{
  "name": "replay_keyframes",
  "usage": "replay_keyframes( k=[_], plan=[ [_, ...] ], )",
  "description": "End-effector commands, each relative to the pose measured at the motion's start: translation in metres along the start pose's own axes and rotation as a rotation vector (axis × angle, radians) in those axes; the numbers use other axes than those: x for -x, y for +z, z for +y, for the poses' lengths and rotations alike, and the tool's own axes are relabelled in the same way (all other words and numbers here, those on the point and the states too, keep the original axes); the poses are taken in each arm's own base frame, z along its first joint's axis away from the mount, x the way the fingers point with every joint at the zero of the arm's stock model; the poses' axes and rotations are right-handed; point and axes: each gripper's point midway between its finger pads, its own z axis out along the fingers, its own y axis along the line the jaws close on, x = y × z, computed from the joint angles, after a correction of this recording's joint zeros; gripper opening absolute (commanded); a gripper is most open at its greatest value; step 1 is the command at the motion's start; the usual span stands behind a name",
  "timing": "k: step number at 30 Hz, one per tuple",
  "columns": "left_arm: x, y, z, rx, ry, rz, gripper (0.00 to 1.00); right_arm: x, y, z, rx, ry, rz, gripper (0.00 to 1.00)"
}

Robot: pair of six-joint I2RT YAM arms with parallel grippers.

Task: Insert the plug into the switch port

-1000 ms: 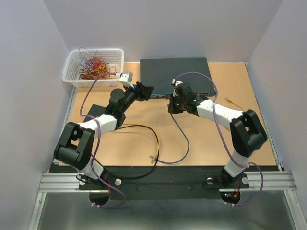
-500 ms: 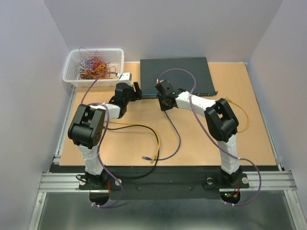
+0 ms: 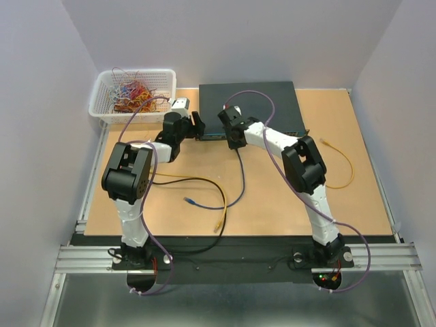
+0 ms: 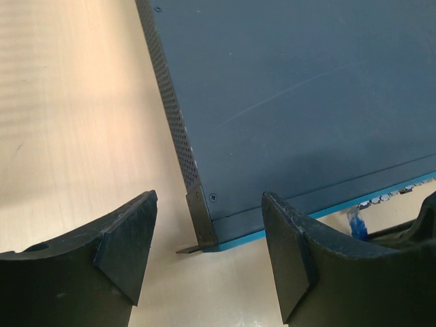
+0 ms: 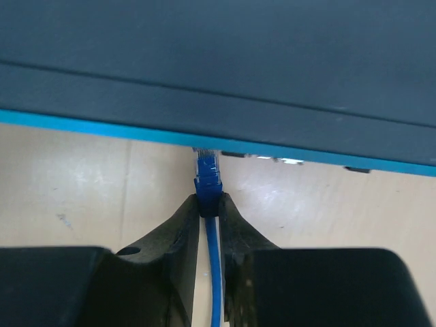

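Across the bench: tan board, grey walls on three sides.
Switch: top centre, against the back edge.
Plug: blue, pinched in right tool, tip at the switch's front edge.
Left tool: spread around the switch's corner.
Open room: right of frame; basket upper left.

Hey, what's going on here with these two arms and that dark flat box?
The right gripper is pinching a blue plug and holding its tip against the front edge of the network switch. Whether the plug is fully seated cannot be told. The left gripper is open and straddles the switch's front corner without gripping it.
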Motion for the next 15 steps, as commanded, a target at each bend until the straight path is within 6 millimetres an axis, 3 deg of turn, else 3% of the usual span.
replay_keyframes(
  k=[1, 8, 15],
  plan=[
    [0.019, 0.008, -0.015, -0.096, -0.005, -0.038, 0.73, 0.018, -0.003, -0.016, -0.046, 0.017, -0.023, 0.00],
    [-0.007, 0.009, -0.031, -0.198, -0.057, 0.046, 0.67, 0.024, -0.003, -0.015, -0.016, 0.022, -0.024, 0.00],
    [-0.026, -0.003, -0.048, -0.251, -0.103, 0.094, 0.64, 0.028, -0.010, -0.015, 0.012, 0.020, -0.027, 0.00]
  ],
)
